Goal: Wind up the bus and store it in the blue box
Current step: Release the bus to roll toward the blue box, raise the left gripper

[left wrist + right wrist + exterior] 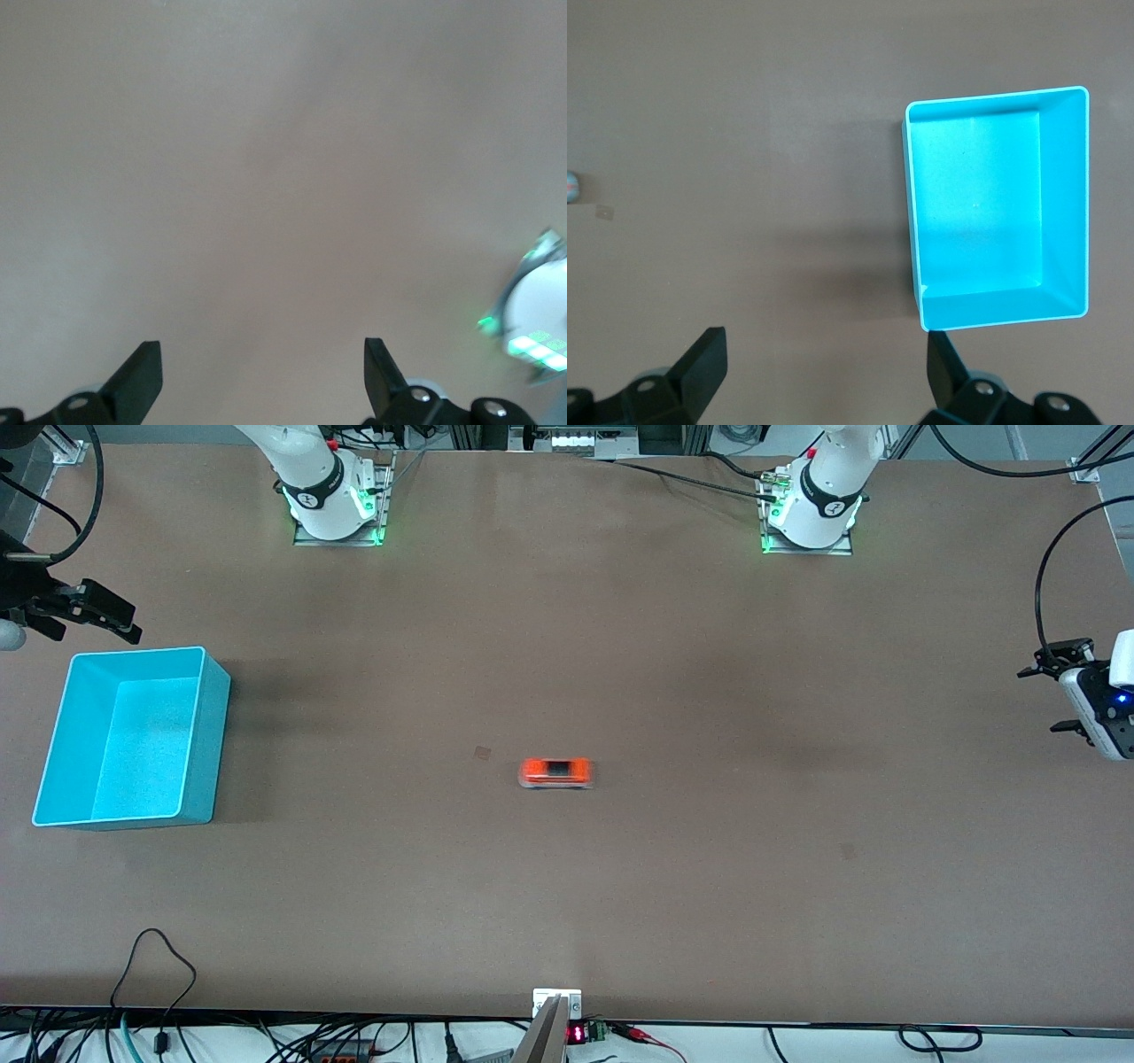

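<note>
The small orange bus (555, 772) stands on its wheels at the middle of the brown table, with no gripper touching it. Only its pale end (571, 187) shows at the edge of the right wrist view. The blue box (202, 744) sits at the right arm's end of the table, and nothing lies inside its walls (1063, 195). My right gripper (89, 622) hangs open in the air beside the box, over the table's edge, with nothing between its fingers (826, 335). At the other end of the table my left gripper (1054, 695) hangs open over bare table (262, 347).
The two arm bases (335, 509) (811, 518) with green lights stand along the table's edge farthest from the front camera. Cables (159, 974) and a small bracket (556, 1003) lie at the nearest edge. A small dark mark (482, 753) is on the table beside the bus.
</note>
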